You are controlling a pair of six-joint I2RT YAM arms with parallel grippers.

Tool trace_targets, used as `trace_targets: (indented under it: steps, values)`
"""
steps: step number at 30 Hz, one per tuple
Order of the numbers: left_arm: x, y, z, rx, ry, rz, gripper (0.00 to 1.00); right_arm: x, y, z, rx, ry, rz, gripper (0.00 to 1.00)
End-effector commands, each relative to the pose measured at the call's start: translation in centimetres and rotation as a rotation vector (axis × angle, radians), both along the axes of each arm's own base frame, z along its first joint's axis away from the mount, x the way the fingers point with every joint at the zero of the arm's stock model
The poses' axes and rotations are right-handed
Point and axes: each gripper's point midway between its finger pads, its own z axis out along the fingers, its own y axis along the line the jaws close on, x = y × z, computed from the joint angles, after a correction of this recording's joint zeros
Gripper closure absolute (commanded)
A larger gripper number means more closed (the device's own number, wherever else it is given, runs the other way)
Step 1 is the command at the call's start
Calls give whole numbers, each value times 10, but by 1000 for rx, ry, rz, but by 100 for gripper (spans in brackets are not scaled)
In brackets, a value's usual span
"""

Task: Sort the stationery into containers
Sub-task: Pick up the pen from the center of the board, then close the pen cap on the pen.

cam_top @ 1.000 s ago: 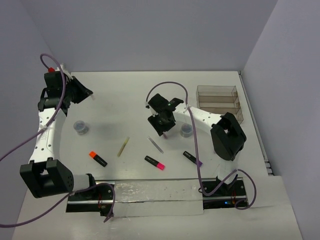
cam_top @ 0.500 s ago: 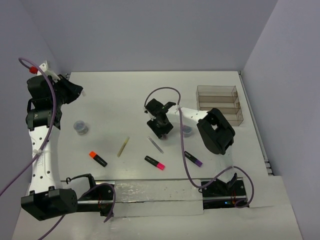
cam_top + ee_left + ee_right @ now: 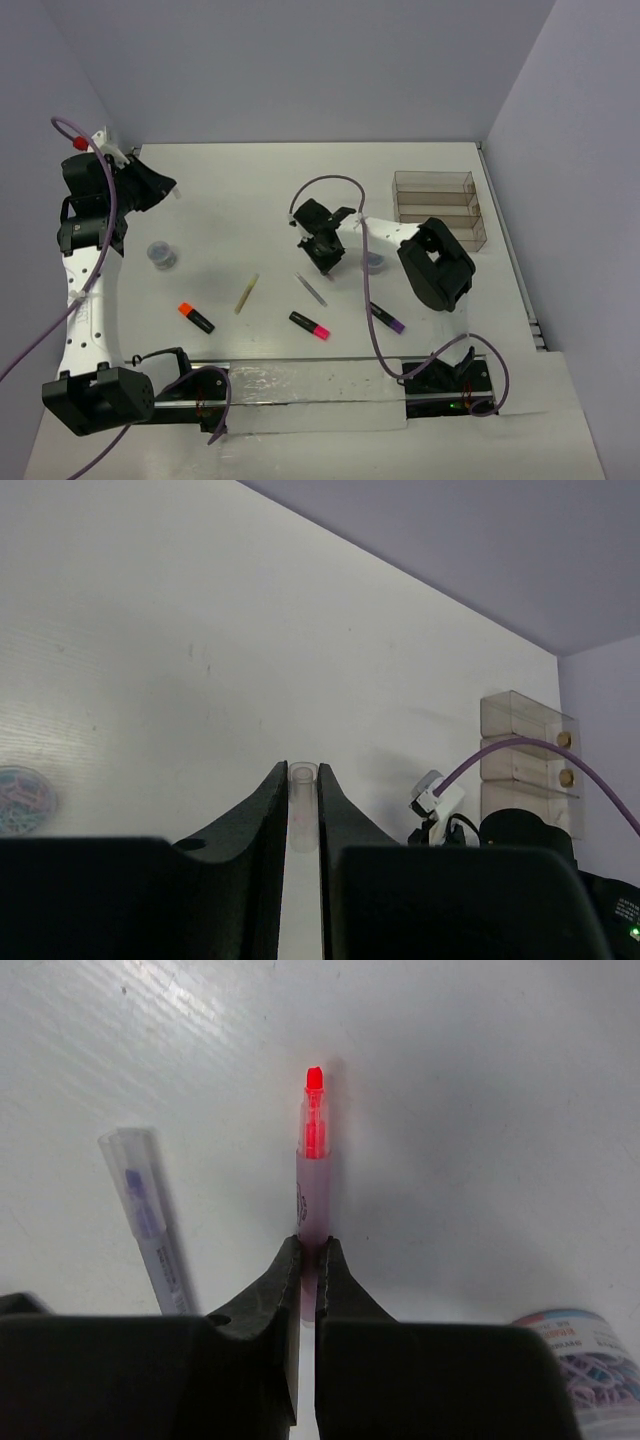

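While my right gripper [image 3: 310, 1245] sits low over the middle of the table [image 3: 260, 190], its two fingers are pressed together on the lilac marker [image 3: 313, 1185]. I grip the barrel near its back end, so the red tip points straight away from my wrist. Whether the marker rests on the table or is just off it, I cannot tell. Just beside it, to the left in my right wrist view, lies a grey stick [image 3: 150, 1220] in a clear casing, apart from the marker and angled slightly away. At the lower right of that view stands a round grey-blue piece [image 3: 578, 1345] with coloured paper clips showing through its lid.

My left gripper [image 3: 300, 776] hangs above the far left corner of the table. Its fingers are clamped on a clear stick [image 3: 302, 810] that pokes straight out between them. A second round piece [image 3: 161, 255] stands on the table nearer to my base than that gripper.

Loose along the near side lie an orange-capped highlighter [image 3: 196, 317], a beige stick [image 3: 246, 294], a pink-capped highlighter [image 3: 309, 325] and a purple-capped highlighter [image 3: 385, 318], none touching another. Over at the far right edge stands the clear tray [image 3: 438, 205], its three long compartments side by side, well apart from both my grippers.
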Motion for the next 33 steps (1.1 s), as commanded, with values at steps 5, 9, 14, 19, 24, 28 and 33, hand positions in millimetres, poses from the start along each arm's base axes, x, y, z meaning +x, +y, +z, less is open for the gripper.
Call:
trace_targets:
  steps: [5, 9, 14, 19, 24, 28, 33]
  values:
    - [-12, -26, 84, 16, -246, -167, 100, 18, 41, 163, 402, -294, 79, 100]
    - [-18, -28, 93, 38, -290, -177, 100, 10, 53, 202, 528, -316, 107, 100]
    - [-32, -45, 91, 20, -271, -293, 100, -40, 82, 277, 861, -309, 275, 100]
    - [-61, -54, 93, 101, -291, -367, 100, -98, 110, 334, 1121, -272, 398, 100]
    - [-90, -62, 115, 211, -413, -426, 100, -133, 129, 341, 1168, -213, 458, 100]
    - [-116, -72, 131, 201, -525, -436, 100, -147, 141, 338, 1160, -216, 497, 100]
    - [-141, -89, 129, 134, -552, -511, 100, -153, 146, 347, 1179, -272, 520, 100]
